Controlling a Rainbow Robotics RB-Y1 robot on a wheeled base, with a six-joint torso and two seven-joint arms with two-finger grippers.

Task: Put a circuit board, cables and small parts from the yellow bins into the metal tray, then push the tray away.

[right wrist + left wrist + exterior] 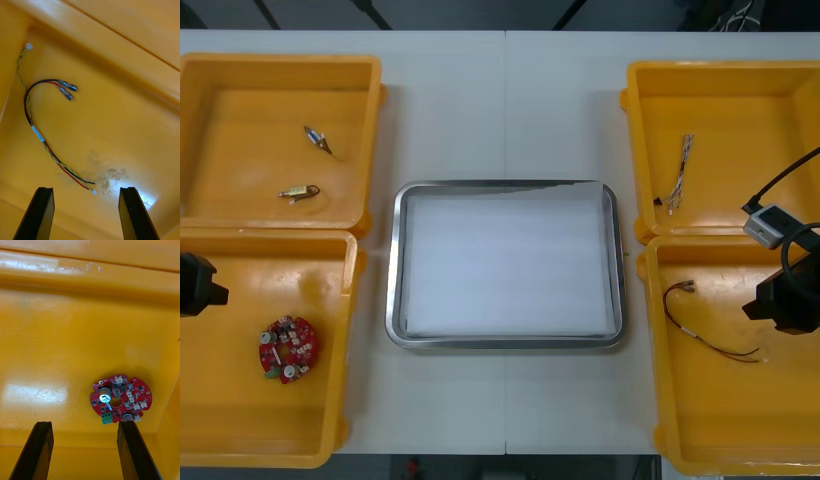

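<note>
Your metal tray (505, 343) holds 0 items; both pincers stand apart and empty, left gripper (84, 427) near the circuit board (120, 399), right gripper (86, 191) near a cable (37, 134).

Front view: the left gripper (196, 284) shows as a black block cut off by the picture's left edge, and its jaws cannot be made out there. The right gripper (788, 300) is a black mass running off the right edge. It covers part of the near-right yellow plastic bin (652, 340), which is also cropped at the right.

The near-left yellow plastic bin (348, 350) is cropped at the left.

One small metal part (317, 139) and a second small metal part (300, 192) are too small to tell their kind.

The thin twisted cable (680, 172) has strand colours too fine to tell.

Wrist views: both pairs of jaws are cut off by the lower edge.
</note>
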